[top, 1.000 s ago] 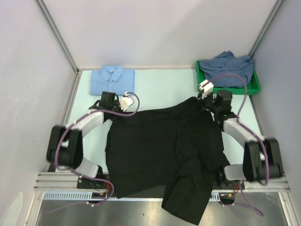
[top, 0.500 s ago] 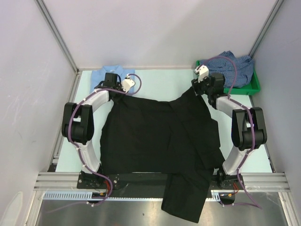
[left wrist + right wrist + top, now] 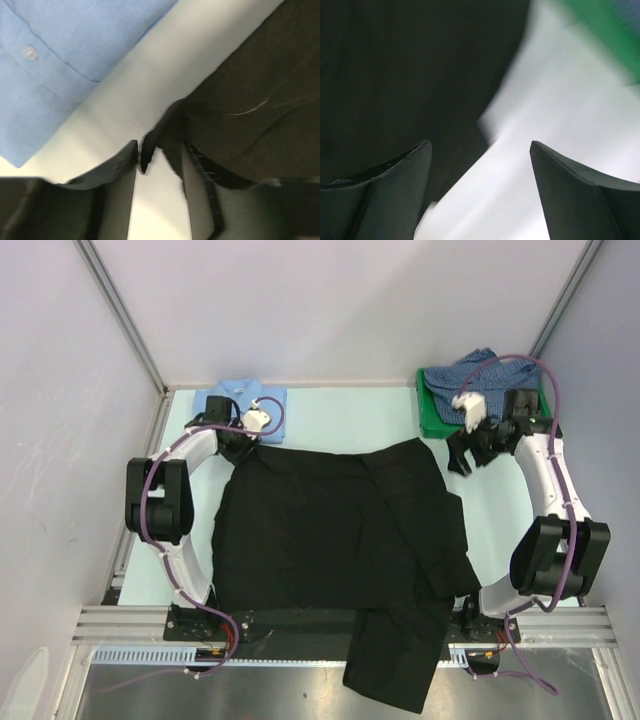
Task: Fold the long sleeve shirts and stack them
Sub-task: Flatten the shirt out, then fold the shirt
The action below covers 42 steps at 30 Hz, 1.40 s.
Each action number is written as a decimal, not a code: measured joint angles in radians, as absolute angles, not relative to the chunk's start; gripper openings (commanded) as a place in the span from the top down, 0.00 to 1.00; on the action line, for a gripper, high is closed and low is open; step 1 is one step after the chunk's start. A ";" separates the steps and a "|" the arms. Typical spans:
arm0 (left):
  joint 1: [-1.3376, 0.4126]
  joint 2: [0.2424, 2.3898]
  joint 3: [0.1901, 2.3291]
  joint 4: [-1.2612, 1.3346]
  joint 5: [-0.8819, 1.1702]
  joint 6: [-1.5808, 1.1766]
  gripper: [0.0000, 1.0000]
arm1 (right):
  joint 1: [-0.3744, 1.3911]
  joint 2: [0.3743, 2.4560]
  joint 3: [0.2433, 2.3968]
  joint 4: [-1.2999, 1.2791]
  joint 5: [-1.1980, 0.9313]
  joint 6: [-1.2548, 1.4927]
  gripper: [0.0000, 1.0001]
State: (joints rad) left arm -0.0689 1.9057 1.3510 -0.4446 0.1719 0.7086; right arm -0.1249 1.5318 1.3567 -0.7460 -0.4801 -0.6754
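The black long sleeve shirt lies spread over the middle of the table, one part hanging past the near edge. My left gripper is at its far left corner. In the left wrist view that gripper stands open, and a loose flap of the black shirt lies at its tips. My right gripper hovers just right of the shirt's far right corner. It is wide open with nothing between the fingers. The light blue shirt sits folded at the back left. The checked shirt lies crumpled in the bin.
A green bin stands at the back right, close behind my right arm; its edge shows in the right wrist view. Grey walls close in the back and both sides. Pale table shows between the two far shirts.
Both arms carried the black shirt's far edge toward the back, laying it flatter. Both grippers then opened. The right arm swung right, off the shirt and toward the bin.
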 measured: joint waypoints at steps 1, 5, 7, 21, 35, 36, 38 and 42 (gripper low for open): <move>-0.069 1.905 1.351 -0.449 0.180 0.709 0.46 | -0.126 1.520 1.358 -0.832 -0.494 -0.722 0.18; -0.069 1.888 1.350 -0.466 0.214 0.709 0.31 | -0.104 1.479 1.252 -1.106 -0.524 -0.926 0.18; -0.069 1.866 1.348 -0.472 0.226 0.707 0.21 | -0.064 1.461 1.158 -1.187 -0.507 -0.989 0.18; -0.069 1.605 1.188 -0.418 0.268 0.627 0.11 | 0.543 1.289 0.804 -1.146 -0.265 -0.846 0.00; -0.061 1.526 1.075 -0.372 0.266 0.583 0.11 | 0.699 1.301 0.632 -0.921 0.021 -0.728 0.51; -0.061 1.525 1.075 -0.369 0.266 0.583 0.11 | 0.699 1.301 0.624 -0.914 0.034 -0.728 0.56; -0.059 1.524 1.075 -0.366 0.266 0.583 0.11 | 0.696 1.301 0.625 -0.903 0.054 -0.721 0.72; -0.056 1.524 1.075 -0.366 0.266 0.584 0.11 | 0.680 1.301 0.669 -0.910 0.075 -0.710 0.82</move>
